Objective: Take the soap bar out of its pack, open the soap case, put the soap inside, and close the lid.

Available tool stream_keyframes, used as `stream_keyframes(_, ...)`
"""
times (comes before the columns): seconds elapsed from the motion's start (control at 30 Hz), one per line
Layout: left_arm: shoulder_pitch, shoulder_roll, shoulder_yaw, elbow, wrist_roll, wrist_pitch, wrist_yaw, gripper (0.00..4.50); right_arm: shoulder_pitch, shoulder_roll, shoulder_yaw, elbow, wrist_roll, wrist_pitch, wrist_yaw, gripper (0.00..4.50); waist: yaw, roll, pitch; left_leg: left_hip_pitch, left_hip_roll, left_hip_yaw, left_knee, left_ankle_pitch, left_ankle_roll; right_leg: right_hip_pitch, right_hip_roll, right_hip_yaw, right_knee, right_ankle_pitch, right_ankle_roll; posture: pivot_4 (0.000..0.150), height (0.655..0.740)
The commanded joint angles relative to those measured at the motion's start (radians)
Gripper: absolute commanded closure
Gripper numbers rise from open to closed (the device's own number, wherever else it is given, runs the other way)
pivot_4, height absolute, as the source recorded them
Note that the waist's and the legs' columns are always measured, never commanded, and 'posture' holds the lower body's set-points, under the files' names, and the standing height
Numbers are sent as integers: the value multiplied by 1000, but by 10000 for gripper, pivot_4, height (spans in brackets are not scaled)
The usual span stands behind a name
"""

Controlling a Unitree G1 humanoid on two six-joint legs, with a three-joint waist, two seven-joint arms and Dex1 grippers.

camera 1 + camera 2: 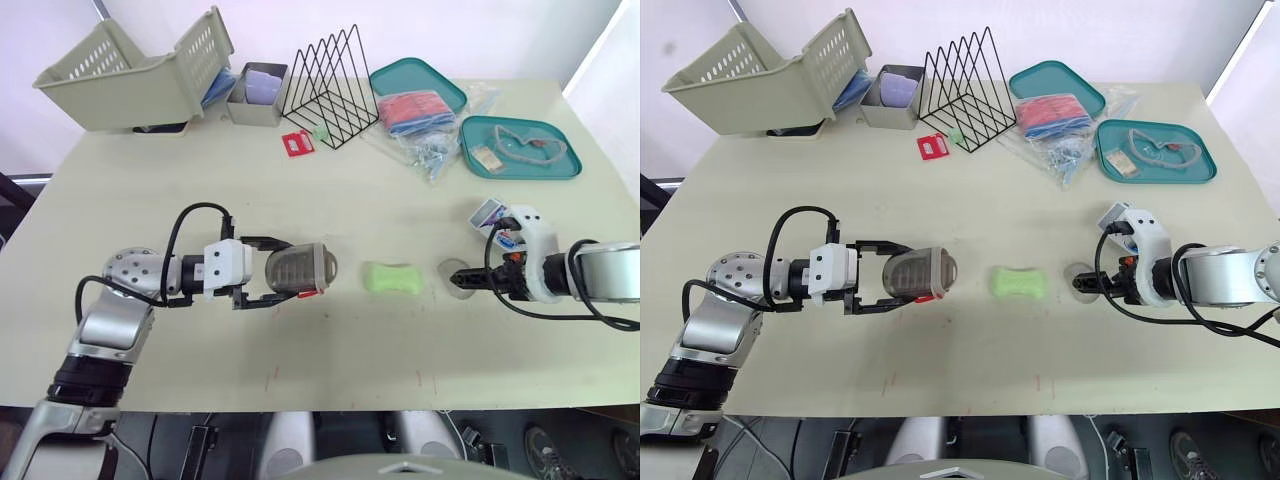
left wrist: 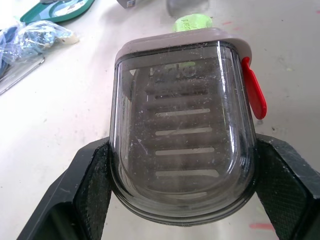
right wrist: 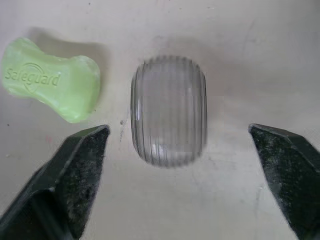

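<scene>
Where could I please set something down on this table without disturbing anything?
The widest bare patch is mid-table, between the wire rack behind and the soap in front. The front edge, before the soap case and soap, is bare too. The back row, from basket to teal trays, is crowded.

On the pale tabletop [image 1: 330, 200], the left end effector [image 1: 281, 272] clamps a smoky clear soap case [image 1: 302, 269] lying on its side, with a red latch [image 1: 309, 293] on the edge nearest the robot. Just beside the case's free end lies a green soap bar [image 1: 391, 277], then a small clear rounded piece [image 1: 455, 274], with the right end effector [image 1: 474, 280] right at it and a blue-and-white soap pack [image 1: 487, 212] behind that arm's wrist. Along the far edge stand a tipped beige basket [image 1: 130, 70], a black wire rack [image 1: 330, 85] and two teal trays [image 1: 520, 150].
</scene>
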Motion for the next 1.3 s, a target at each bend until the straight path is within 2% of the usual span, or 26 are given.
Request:
stream_keyframes(0.03, -30, 11, -4, 17, 4, -19, -20, 10405, 11, -76, -65, -126, -93, 41, 98, 181, -1, 0, 0, 0, 0, 0, 0, 0, 0, 0, 0, 0, 0, 0, 0, 1500, 7400)
stream_keyframes(0.13, -56, 22, -9, 34, 3, -9, -40, 10405, 39, -131, -145, -280, -225, 38, 293, 181, 0, 1, 1, -1, 0, 0, 0, 0, 0, -1, 0, 0, 0, 0, 0, 1500, 7400)
stream_keyframes(0.3, -99, 43, -23, 57, 11, 12, -70, 10405, 225, -163, -269, -536, -587, -182, 707, 181, 2, 1, 0, -1, 1, -1, 0, 0, 0, -1, 0, -2, 0, -1, 1, 1500, 7400)
stream_keyframes(0.43, -124, 67, -21, 50, 6, 53, -91, 10405, 347, -118, -263, -592, -944, -519, 974, 181, 1, 0, 0, -1, 0, 0, 2, 0, 0, -1, 0, -1, 0, -2, 4, 1500, 7400)
stream_keyframes(0.53, -139, 100, -34, 41, 41, 92, -94, 10405, 336, -42, -212, -548, -1097, -677, 1065, 181, -1, 0, 0, 0, 1, 1, 3, 0, 0, -1, 0, -1, 1, -2, 5, 1500, 7400)
stream_keyframes(0.6, -156, 140, -61, 19, 86, 145, -103, 10405, 298, 15, -177, -518, -1141, -714, 1104, 181, -2, 0, 0, 2, 0, 0, 3, 0, 0, 0, 1, -1, 1, -2, 5, 1500, 7400)
stream_keyframes(0.77, -215, 167, -85, -41, 68, 255, -141, 10405, 212, 132, -72, -452, -1273, -729, 1120, 181, 2, 0, 0, 0, 0, 0, 4, 0, 0, 0, 1, -1, 1, -2, 4, 1500, 7400)
stream_keyframes(1.0, -371, 154, -242, -16, 239, 267, -175, 10405, 208, 237, 19, -455, -1394, -743, 1127, 181, 7, 0, 0, -1, -2, -2, 3, 0, 0, 0, 1, -2, 2, -2, 4, 1500, 7400)
stream_keyframes(1.13, -441, 92, -284, 17, 266, 300, -164, 10405, 212, 277, 29, -451, -1437, -734, 1125, 181, 5, 0, 0, -1, -2, -2, 4, 0, 0, 1, 1, -2, 2, -2, 4, 1500, 7400)
stream_keyframes(1.3, -463, 71, -292, 20, 280, 311, -173, 10405, 228, 303, 28, -454, -1475, -731, 1133, 181, 1, 0, 0, 0, -1, -3, 4, 0, 0, 1, 1, -2, 3, -2, 3, 1500, 7400)
